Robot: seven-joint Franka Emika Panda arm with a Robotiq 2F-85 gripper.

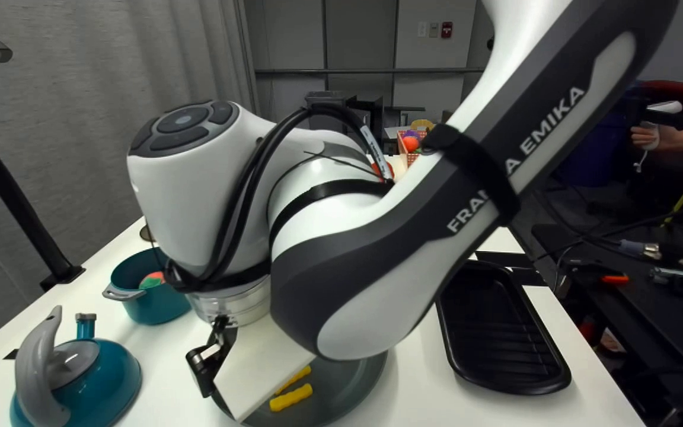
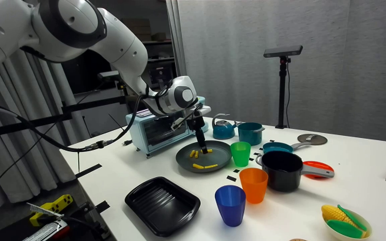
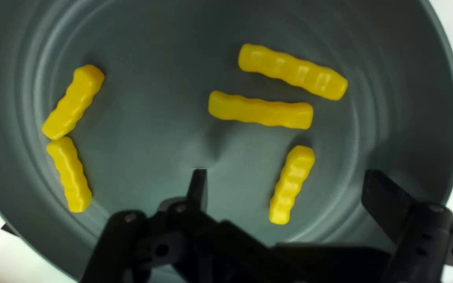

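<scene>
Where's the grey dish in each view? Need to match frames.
In an exterior view: grey dish at the bottom, just left of centre, partly hidden by the arm.
In an exterior view: grey dish just below centre, beside the green cup.
Wrist view: grey dish fills most of the picture.
Shared landmark: yellow sticks lying in it.

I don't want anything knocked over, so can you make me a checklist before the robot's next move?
1. Gripper open: ok, its fingers stand wide apart.
2. Nothing gripped: ok, one yellow stick shows between the fingers but isn't pinched.
3. All five yellow sticks inside the gray pan: ok.
4. Every stick well apart from the others: not ok, two lie end to end.
5. Fingers clear of the pan: cannot tell.
6. Green cup clear of the pan: cannot tell, they overlap in an exterior view.
</scene>
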